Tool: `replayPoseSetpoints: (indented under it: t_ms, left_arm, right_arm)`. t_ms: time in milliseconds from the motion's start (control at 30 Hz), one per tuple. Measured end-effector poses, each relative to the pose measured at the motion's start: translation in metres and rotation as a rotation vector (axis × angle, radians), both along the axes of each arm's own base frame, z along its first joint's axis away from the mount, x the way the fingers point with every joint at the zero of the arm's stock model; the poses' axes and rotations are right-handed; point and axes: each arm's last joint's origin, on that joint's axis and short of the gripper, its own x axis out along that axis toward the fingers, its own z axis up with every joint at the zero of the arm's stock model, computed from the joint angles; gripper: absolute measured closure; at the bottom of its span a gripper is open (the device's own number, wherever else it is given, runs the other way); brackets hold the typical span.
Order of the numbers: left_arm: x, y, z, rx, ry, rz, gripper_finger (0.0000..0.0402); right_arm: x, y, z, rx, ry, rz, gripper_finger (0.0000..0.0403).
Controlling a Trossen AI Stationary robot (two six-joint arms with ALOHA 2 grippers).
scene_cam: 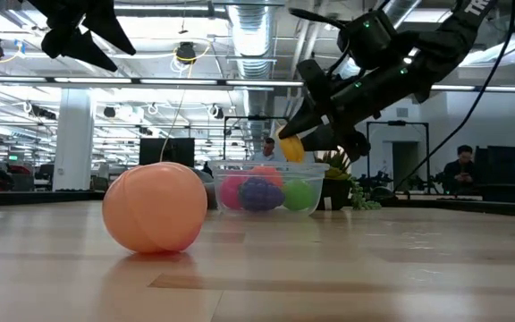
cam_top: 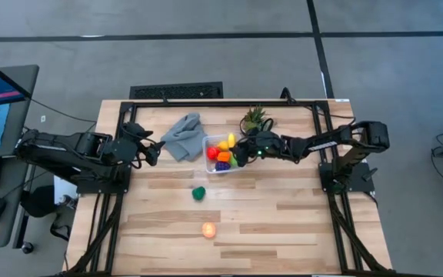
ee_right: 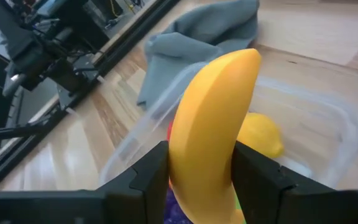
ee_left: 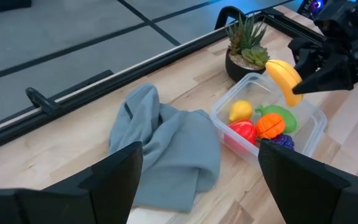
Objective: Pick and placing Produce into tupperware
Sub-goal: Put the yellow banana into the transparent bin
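The clear tupperware stands mid-table and holds several produce pieces: yellow, red, orange, green and purple. My right gripper is shut on a yellow banana just above the tupperware's right side. A green piece and a peach piece lie loose on the wood nearer the front; the peach piece is large in the low view. My left gripper waits open at the table's left, beside the grey cloth. My right gripper pinches the banana's two flanks between its two fingers, which lie across it. The gripper reaches in from the table's right, slanting down. One end of the banana sticks out past the fingertips. The banana is lifted clear over the tupperware.
A crumpled grey cloth lies just left of the tupperware. A spiky potted plant stands close behind it, beside my right arm. Dark frame rails run along the table's edges. Bare wood lies toward the near edge.
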Motion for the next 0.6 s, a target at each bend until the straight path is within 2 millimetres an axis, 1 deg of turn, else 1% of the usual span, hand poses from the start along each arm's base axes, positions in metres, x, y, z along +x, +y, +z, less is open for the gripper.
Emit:
replayPoseSetpoints:
  t_ms: [133,367,600]
  left_arm:
    - [0.0000,0.0000,0.0000,0.000,0.000,0.000,0.0093]
    - [0.0000,0.0000,0.0000,0.000,-0.001,0.001,0.0093]
    - [0.0002,0.0000,0.0002,-0.007,-0.010,0.006,0.0093]
  right_arm:
    - [-0.0015,0.0001,-0.0028,0.018,0.029,0.002,0.0227]
    - [-0.0013,0.0004,-0.0028,0.021,0.028,0.006,0.0219]
    - [-0.0005,0.0011,-0.0016,0.031,0.012,0.030,0.0220]
